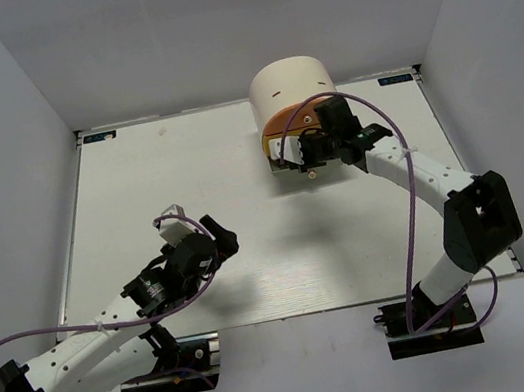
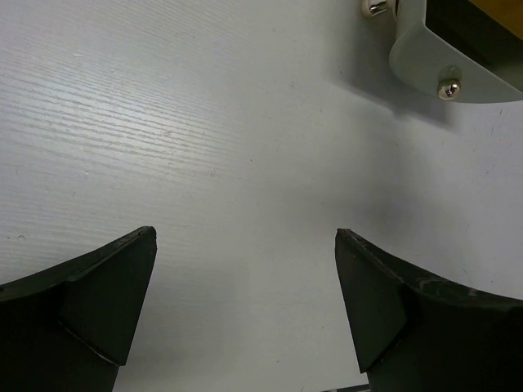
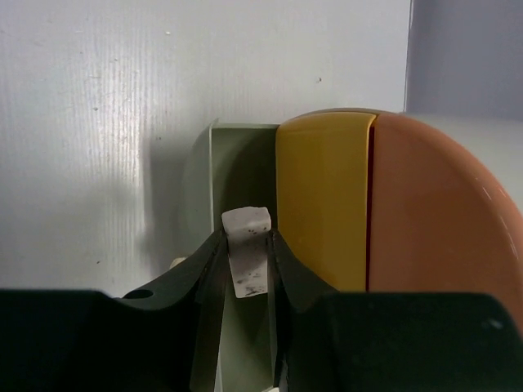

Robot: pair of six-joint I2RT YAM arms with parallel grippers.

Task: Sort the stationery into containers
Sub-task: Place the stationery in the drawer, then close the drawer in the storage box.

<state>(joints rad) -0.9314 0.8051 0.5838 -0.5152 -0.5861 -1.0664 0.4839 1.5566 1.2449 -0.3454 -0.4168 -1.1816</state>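
The cream drum-shaped organiser (image 1: 290, 84) stands at the back of the table, right of centre. In the right wrist view its pale green drawer (image 3: 233, 159) is pulled out beside the yellow (image 3: 323, 204) and orange (image 3: 441, 237) fronts. My right gripper (image 3: 247, 238) is shut on a small whitish eraser block (image 3: 247, 253) speckled with dark marks, held over the green drawer. In the top view this gripper (image 1: 304, 155) sits right at the organiser's front. My left gripper (image 2: 245, 237) stands open over bare table, nothing between its fingers; it hangs left of centre (image 1: 217, 242). No other stationery shows.
The green drawer's rounded corner with its metal knob (image 2: 448, 88) shows at the top right of the left wrist view. White walls (image 1: 0, 151) enclose the table on three sides. A purple cable (image 1: 388, 133) loops over the right arm.
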